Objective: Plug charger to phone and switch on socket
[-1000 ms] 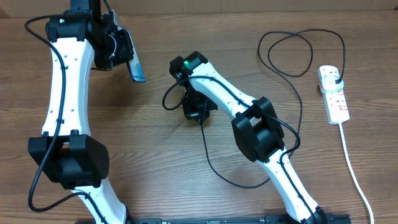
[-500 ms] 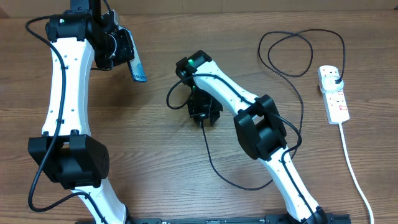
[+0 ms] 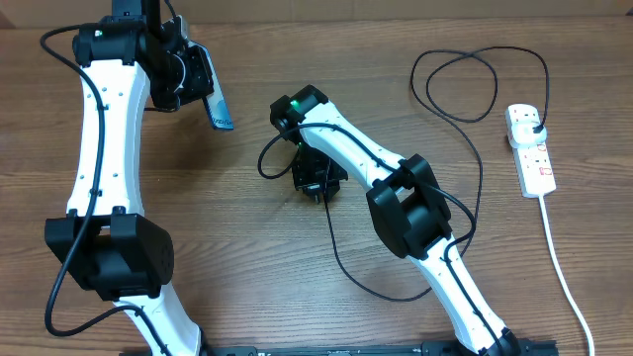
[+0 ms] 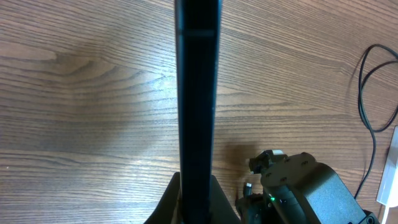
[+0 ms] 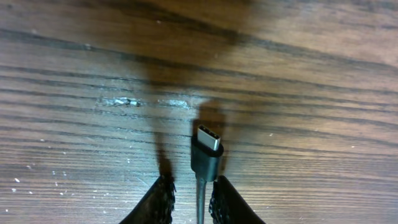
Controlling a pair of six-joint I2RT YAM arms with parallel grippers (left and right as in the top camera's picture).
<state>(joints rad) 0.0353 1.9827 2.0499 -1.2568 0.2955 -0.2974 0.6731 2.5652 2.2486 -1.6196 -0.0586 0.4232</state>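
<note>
My left gripper (image 3: 193,79) is shut on the phone (image 3: 218,111) and holds it tilted above the table at the back left. In the left wrist view the phone (image 4: 198,93) shows edge-on as a dark bar between the jaws (image 4: 198,202). My right gripper (image 3: 315,180) is over the table's middle, closing on the charger cable just behind its connector tip (image 5: 207,148), which sticks out forward a little above the wood. The black cable (image 3: 465,84) loops to its plug end (image 3: 532,123), which sits in the white socket (image 3: 531,153) at the right.
The socket's white cord (image 3: 564,267) runs toward the front right edge. The slack black cable (image 3: 341,267) curves along the table under the right arm. The right arm (image 4: 298,193) shows low in the left wrist view.
My right gripper shifted slightly right with the cable, then came back left to about where it was. The left arm and the phone have not moved.
</note>
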